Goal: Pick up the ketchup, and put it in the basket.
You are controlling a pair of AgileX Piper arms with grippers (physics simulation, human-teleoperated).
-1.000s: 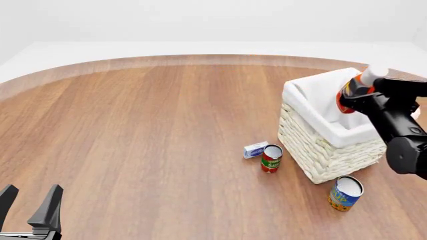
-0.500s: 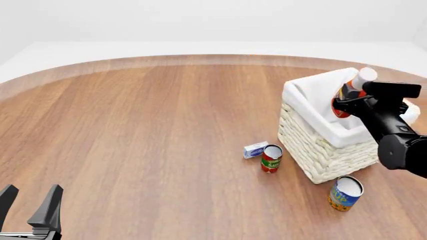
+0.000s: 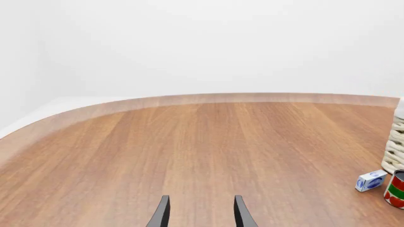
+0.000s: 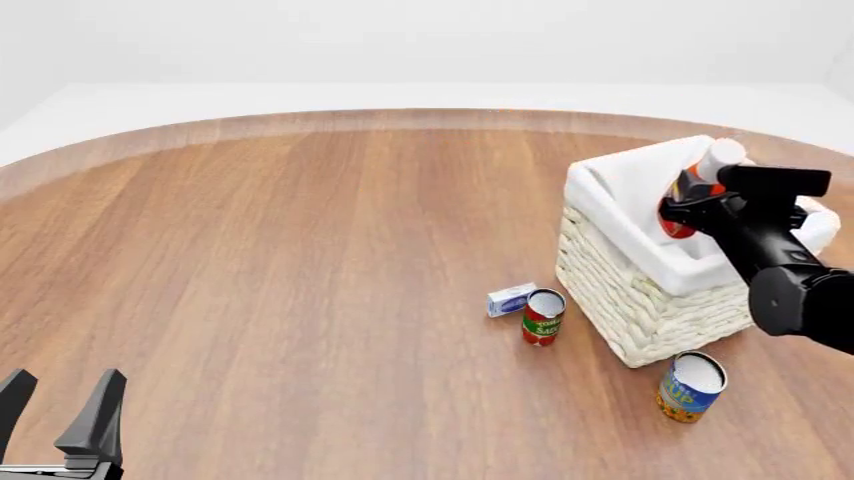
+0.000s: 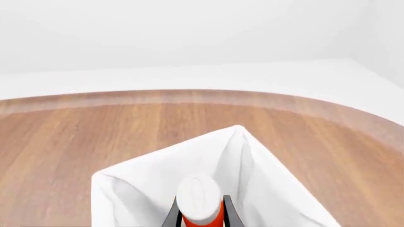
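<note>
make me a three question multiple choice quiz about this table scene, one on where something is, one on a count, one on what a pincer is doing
1. Where is the small blue-and-white box?
A. inside the basket
B. on the table beside the red-and-green can
C. in the left pincer

2. How many cans stand on the table?
A. two
B. four
C. none

3. The right pincer is:
A. open and empty
B. shut on a can
C. shut on the ketchup

Answers:
B, the box lies by the red-and-green can.
A, that can plus the orange-and-blue can.
C, the right pincer grips the ketchup over the basket.
</note>
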